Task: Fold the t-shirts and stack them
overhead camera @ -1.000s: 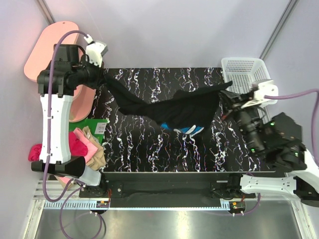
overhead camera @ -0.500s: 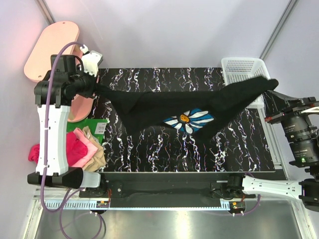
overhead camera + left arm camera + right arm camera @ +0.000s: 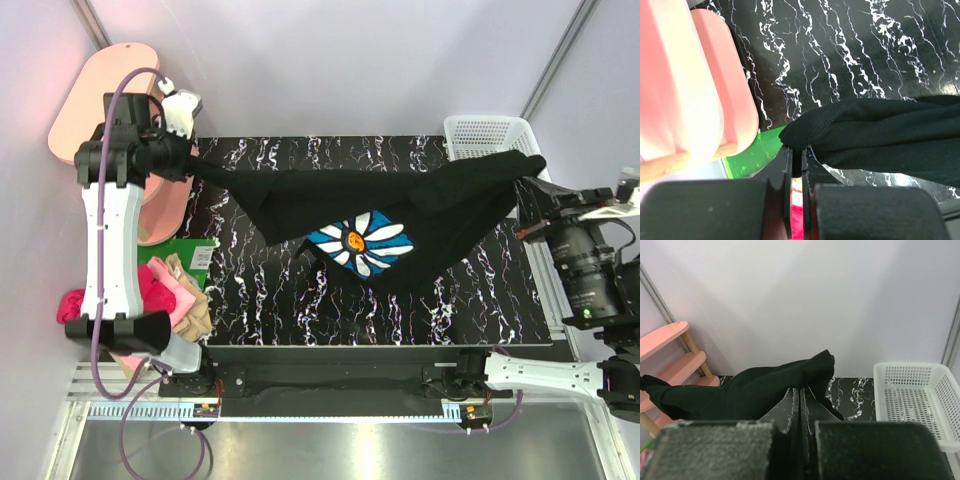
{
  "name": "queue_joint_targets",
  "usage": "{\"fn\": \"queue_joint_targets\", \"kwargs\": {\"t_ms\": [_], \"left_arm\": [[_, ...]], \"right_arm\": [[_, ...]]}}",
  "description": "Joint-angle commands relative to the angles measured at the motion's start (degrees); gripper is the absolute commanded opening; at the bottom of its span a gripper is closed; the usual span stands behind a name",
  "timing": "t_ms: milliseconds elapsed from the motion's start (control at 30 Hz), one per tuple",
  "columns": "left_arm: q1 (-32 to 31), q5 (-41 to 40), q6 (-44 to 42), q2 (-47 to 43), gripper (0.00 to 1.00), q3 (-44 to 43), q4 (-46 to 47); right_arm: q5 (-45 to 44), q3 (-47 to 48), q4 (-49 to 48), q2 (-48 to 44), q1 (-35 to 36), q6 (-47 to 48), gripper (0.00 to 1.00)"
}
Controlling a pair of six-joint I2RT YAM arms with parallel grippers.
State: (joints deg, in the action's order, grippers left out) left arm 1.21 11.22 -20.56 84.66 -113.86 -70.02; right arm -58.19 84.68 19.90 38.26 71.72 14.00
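Observation:
The black t-shirt [image 3: 440,215] with a white and blue daisy print [image 3: 358,242] is stretched in the air across the black marbled table [image 3: 300,310]. My left gripper [image 3: 190,160] is shut on its left end at the table's far left; the pinched cloth [image 3: 810,131] shows in the left wrist view. My right gripper [image 3: 525,190] is shut on its right end [image 3: 805,375] near the white basket. The shirt's middle sags toward the table. Pink, magenta and tan t-shirts [image 3: 165,295] lie in a heap off the table's left edge.
A white mesh basket [image 3: 478,135] stands at the table's far right corner, also in the right wrist view [image 3: 920,395]. A pink wooden shelf [image 3: 85,95] stands at far left. A flat green packet [image 3: 185,250] lies by the heap.
The right arm pulled out to the right and spread the black shirt from a bunched drape into a taut span. The daisy print turned up and shifted left. The right gripper then came back in slightly.

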Motion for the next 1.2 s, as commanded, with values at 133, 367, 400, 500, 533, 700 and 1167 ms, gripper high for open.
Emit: {"fn": "queue_joint_targets", "kwargs": {"t_ms": [133,367,400,500,533,700,1167], "left_arm": [[-0.2,-3.0,1.7,14.0,0.00,-18.3,1.1],[-2.3,-4.0,3.3,23.2,0.00,-20.3,1.1],[-2.4,-4.6,3.4,24.0,0.00,-20.7,1.1],[-2.8,-4.5,4.3,25.5,0.00,-21.4,0.7],[-2.9,-3.8,4.5,25.0,0.00,-21.0,0.3],[-4.3,-6.0,3.9,21.8,0.00,-21.6,3.4],[-7.0,-18.9,2.6,33.7,0.00,-29.9,14.0]], "right_arm": [[-4.5,3.9,-15.0,5.3,-0.2,12.8,0.00],[-7.5,0.4,-19.3,10.6,-0.7,15.0,0.00],[-7.2,0.2,-19.4,12.3,-3.0,14.6,0.00],[-5.4,-0.3,-15.5,17.7,-8.8,9.0,0.00],[-3.5,1.6,-9.4,18.9,-11.6,3.9,0.00],[5.6,0.0,-3.7,19.7,-23.2,-9.3,0.00],[34.1,22.7,2.3,38.9,-52.6,-17.8,0.00]]}}
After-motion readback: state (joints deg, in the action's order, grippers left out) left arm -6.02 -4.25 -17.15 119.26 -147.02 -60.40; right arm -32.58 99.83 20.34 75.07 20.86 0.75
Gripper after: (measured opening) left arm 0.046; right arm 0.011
